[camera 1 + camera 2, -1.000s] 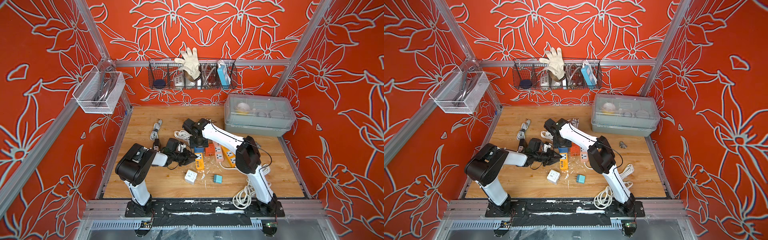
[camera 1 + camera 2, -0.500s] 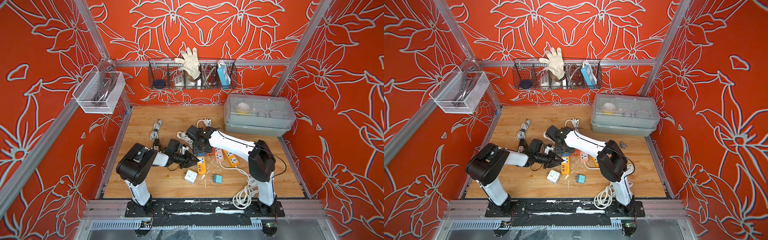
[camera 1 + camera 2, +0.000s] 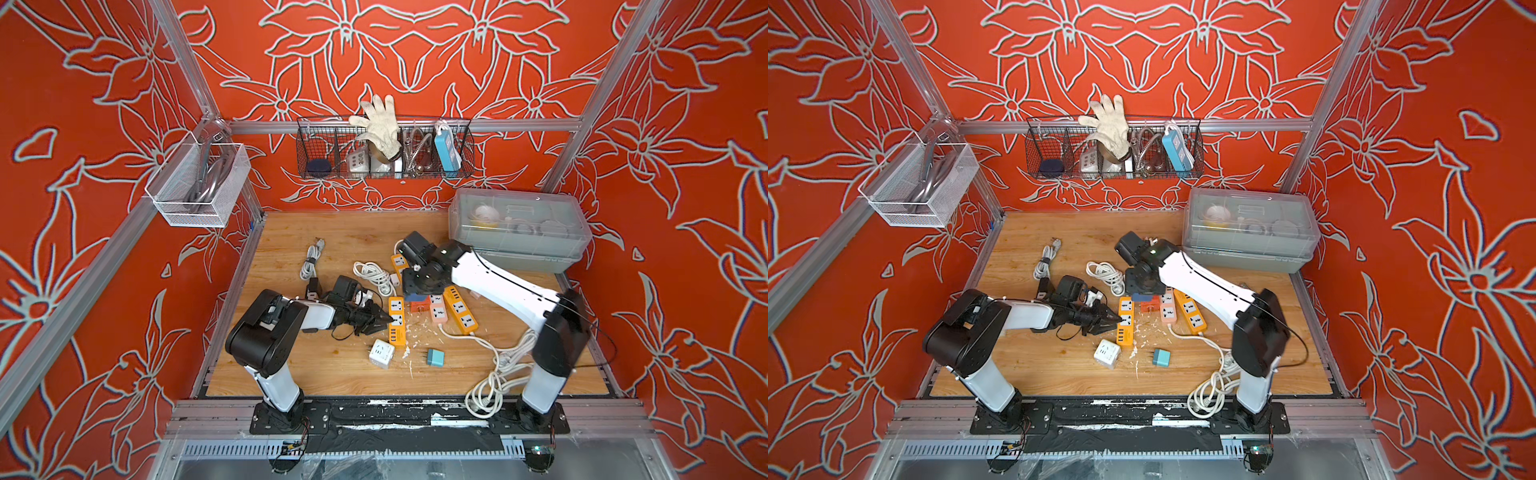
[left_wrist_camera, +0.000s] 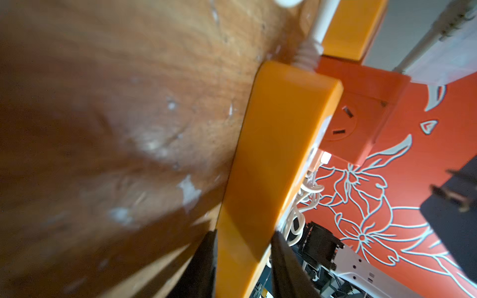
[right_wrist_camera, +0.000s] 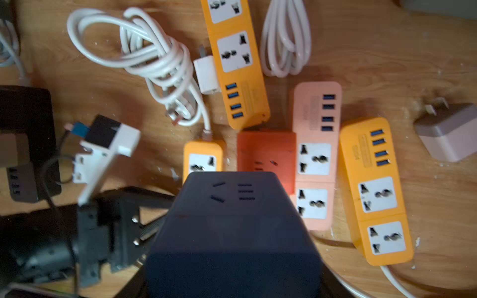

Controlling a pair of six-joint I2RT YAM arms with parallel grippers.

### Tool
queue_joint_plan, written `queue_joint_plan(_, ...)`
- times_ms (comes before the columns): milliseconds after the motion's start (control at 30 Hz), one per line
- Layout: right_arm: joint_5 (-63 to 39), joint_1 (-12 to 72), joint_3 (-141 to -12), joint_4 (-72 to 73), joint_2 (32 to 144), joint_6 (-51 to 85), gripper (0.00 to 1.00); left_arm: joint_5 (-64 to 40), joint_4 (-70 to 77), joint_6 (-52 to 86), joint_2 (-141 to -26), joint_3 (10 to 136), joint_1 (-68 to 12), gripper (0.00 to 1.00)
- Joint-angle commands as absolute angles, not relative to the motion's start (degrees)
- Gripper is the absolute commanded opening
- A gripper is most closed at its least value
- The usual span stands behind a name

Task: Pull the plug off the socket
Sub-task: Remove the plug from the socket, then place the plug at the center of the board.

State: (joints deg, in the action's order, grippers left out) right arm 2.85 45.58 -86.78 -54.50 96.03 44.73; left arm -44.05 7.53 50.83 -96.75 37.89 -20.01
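The right pincer (image 3: 417, 290) pinches the navy plastic cube plug (image 3: 415, 296), in both top views straight above the orange-red plastic socket block (image 3: 419, 307); left pincer (image 3: 384, 320) at its eight o'clock. Left wrist: prongs (image 4: 450, 196) hang clear; fingers (image 4: 286, 265) straddle a long orange plastic power strip (image 4: 271, 154), squeezing or not I cannot tell. Right wrist: plug (image 5: 232, 227) overlaps socket (image 5: 265, 149).

Blurred dark blue cube (image 5: 233, 232) hides right claw (image 5: 236, 281); orange strip (image 4: 271, 154), left claw (image 4: 244, 260) cropped.

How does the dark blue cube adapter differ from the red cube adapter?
The right gripper holds the dark blue cube adapter above the table; the red cube adapter rests on it. The blue one shows bare prongs; the red one shows none. Both are cubes with similar socket slots.
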Motion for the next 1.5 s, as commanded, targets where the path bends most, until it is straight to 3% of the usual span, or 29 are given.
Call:
queue_joint_plan(0, 2.6, 40.2, -78.2, -47.5, 80.6, 40.0, 0.39, -33.0, -9.7, 44.4, -96.1, 42.7, -18.4, 0.36)
queue_joint_plan(167, -10.9, 23.4, -57.1, -38.1, 61.2, 39.7, 0.38, -35.6, -11.8, 43.2, -101.5, 49.9, -16.0, 0.36)
queue_joint_plan(333, -27.0, 3.8, -42.4, -31.3, 53.9, 43.8, 0.38, -36.5, -15.4, 40.4, -101.6, 56.9, -15.0, 0.38)
queue_joint_plan(400, -29.3, -0.8, -38.6, -29.1, 53.2, 45.4, 0.39, -36.0, -17.6, 38.8, -99.3, 59.1, -15.1, 0.46)
queue_joint_plan(600, -29.0, -3.3, -34.4, -22.4, 58.2, 47.1, 0.42, -35.9, -22.1, 34.1, -87.2, 59.4, -15.8, 0.61)
queue_joint_plan(900, -31.8, -6.3, -33.1, -14.3, 69.2, 46.2, 0.49, -25.4, -26.6, 32.2, -65.8, 50.2, -26.0, 0.62)
queue_joint_plan(1067, -31.0, -6.4, -34.1, -15.0, 71.2, 43.5, 0.66, -22.3, -28.1, 33.3, -57.2, 45.2, -26.1, 0.65)
queue_joint_plan(1300, -28.7, -7.0, -35.9, -22.9, 66.8, 38.0, 0.79, -23.6, -33.1, 31.2, -50.9, 43.7, -26.1, 0.66)
queue_joint_plan(1467, -26.3, -7.2, -37.8, -31.4, 56.1, 34.0, 0.81, -24.5, -34.0, 32.4, -47.2, 41.1, -26.1, 0.66)
